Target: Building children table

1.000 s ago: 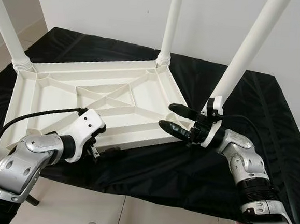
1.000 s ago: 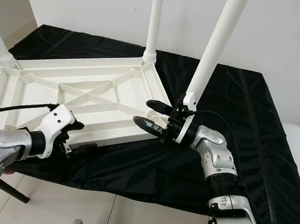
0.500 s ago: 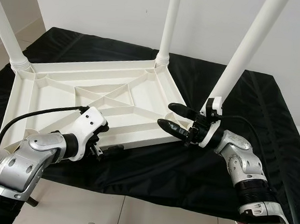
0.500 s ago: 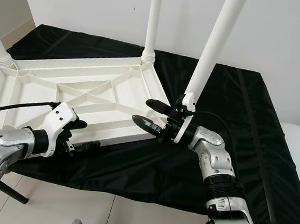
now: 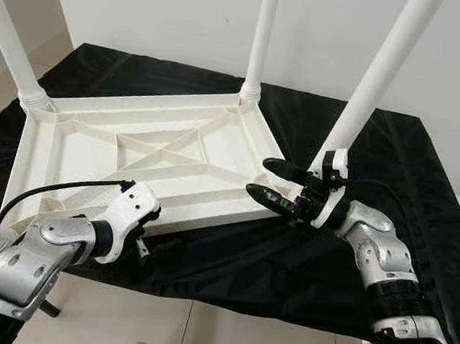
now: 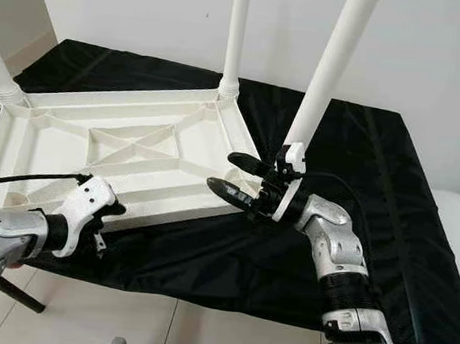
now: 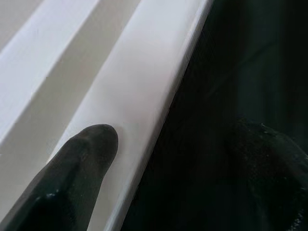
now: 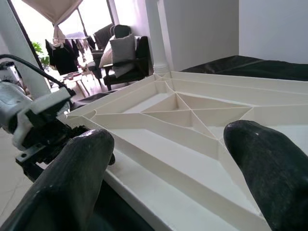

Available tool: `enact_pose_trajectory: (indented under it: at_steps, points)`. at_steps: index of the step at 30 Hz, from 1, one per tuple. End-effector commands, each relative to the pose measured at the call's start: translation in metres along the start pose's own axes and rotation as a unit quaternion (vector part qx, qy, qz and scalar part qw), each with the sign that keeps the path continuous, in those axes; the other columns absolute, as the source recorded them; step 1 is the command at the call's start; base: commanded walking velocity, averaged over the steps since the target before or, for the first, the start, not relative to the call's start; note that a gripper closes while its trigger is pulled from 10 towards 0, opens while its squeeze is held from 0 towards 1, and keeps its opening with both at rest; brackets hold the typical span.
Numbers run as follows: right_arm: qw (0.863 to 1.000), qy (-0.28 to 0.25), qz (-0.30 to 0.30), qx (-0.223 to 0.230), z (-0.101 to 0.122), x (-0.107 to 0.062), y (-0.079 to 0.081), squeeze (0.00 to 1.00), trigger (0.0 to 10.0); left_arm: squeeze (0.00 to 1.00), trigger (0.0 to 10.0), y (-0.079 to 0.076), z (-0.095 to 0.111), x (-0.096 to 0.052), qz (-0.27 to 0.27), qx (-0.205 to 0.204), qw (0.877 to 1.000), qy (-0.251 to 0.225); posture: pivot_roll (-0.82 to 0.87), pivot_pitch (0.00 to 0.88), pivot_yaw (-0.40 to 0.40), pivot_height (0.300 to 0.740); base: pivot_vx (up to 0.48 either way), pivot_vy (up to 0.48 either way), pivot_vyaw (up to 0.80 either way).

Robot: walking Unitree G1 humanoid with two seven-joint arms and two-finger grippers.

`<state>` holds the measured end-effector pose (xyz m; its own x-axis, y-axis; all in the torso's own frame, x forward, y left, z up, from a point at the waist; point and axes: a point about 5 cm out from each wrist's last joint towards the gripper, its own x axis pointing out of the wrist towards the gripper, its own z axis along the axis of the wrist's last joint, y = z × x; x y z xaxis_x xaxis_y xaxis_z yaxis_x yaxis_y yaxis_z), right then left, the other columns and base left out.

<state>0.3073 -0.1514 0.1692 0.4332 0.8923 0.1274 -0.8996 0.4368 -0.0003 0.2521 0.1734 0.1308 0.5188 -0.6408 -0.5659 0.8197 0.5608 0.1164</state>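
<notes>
— What lies on the counter?

— A white children's table upside down on its black cover, legs rising out of frame.

— And the right gripper?

— Its fingers spread wide at the table's near right corner, holding nothing.

— The left gripper?

— At the near rim; one finger rests on white plastic, the other is blurred over black. Spread apart.

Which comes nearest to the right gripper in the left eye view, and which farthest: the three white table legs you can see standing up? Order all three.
Measured from the right gripper:
1. Right-hand leg, rising just behind the gripper.
2. Middle leg, at the tabletop's far corner.
3. Left-hand leg, at the far left corner of the upturned tabletop.
</notes>
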Motion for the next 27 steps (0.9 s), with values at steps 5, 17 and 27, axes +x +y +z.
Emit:
enact_pose_trajectory:
  at_steps: [5, 17, 27]
  points:
    - [1.000, -0.017, -0.006, 0.005, 0.004, -0.005, 0.009, 0.00, 10.0, 0.00, 10.0, 0.007, -0.013, 0.014, -0.032, 0.002, 0.998, 0.051, 0.01, 0.025, 0.000, 0.740, 0.000, 0.000, 0.00]
    - [0.999, -0.038, 0.000, 0.005, 0.018, -0.008, 0.025, 0.00, 10.0, 0.00, 10.0, 0.047, -0.024, 0.029, 0.055, -0.018, 0.993, 0.106, -0.02, 0.045, 0.026, 0.740, 0.000, 0.000, 0.00]
    - [0.999, -0.036, 0.009, 0.009, 0.020, -0.011, 0.035, 0.00, 10.0, 0.00, 10.0, 0.074, -0.031, 0.030, 0.099, -0.002, 0.983, 0.158, -0.02, 0.051, 0.038, 0.740, 0.000, 0.000, 0.00]
